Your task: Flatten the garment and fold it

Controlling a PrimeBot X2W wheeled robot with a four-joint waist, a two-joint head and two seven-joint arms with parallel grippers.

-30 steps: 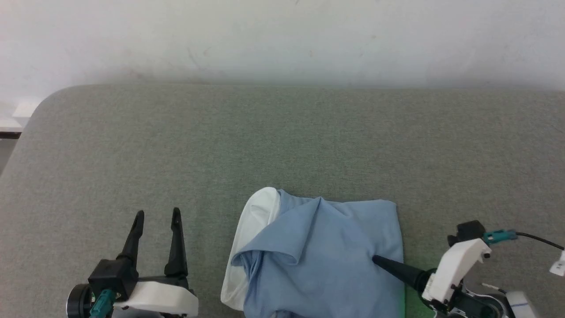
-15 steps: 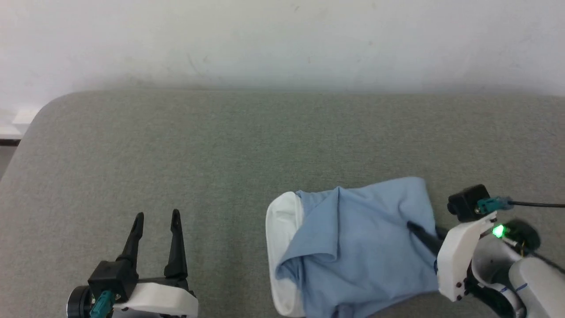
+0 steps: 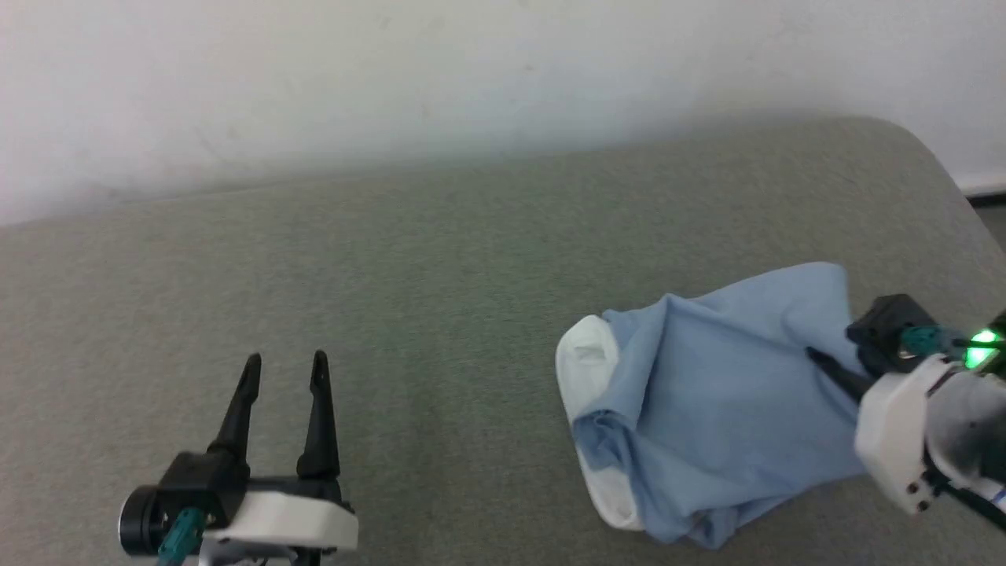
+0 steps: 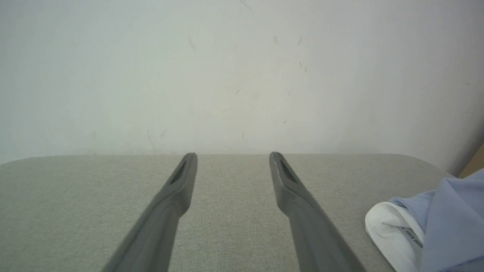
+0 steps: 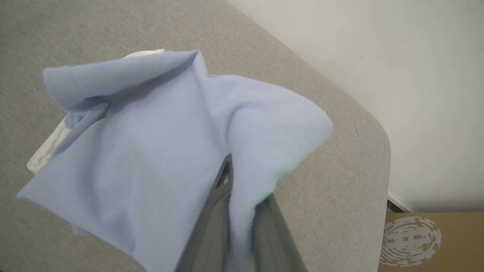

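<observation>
The garment [image 3: 707,409] is a light blue polo shirt, bunched up, with a white sleeve [image 3: 585,358] at its left end, on the right part of the grey table [image 3: 393,259]. My right gripper [image 3: 813,360] is shut on the garment's right edge, with blue cloth [image 5: 151,151] pinched between the two fingers [image 5: 217,211]. The part near the grip is lifted. My left gripper [image 3: 284,365] stands open at the lower left over bare table, well away from the garment. In the left wrist view its fingers [image 4: 177,189] are spread, and the white sleeve [image 4: 393,234] lies at the far right.
A white wall [image 3: 393,79] runs behind the table. The table's rounded right corner [image 3: 919,141] lies just past the garment. A brown cardboard box [image 5: 427,241] sits below that corner in the right wrist view.
My right gripper has shut on the garment's right edge and dragged it to the right and away from me. The head camera has turned right. The left gripper has shifted a little.
</observation>
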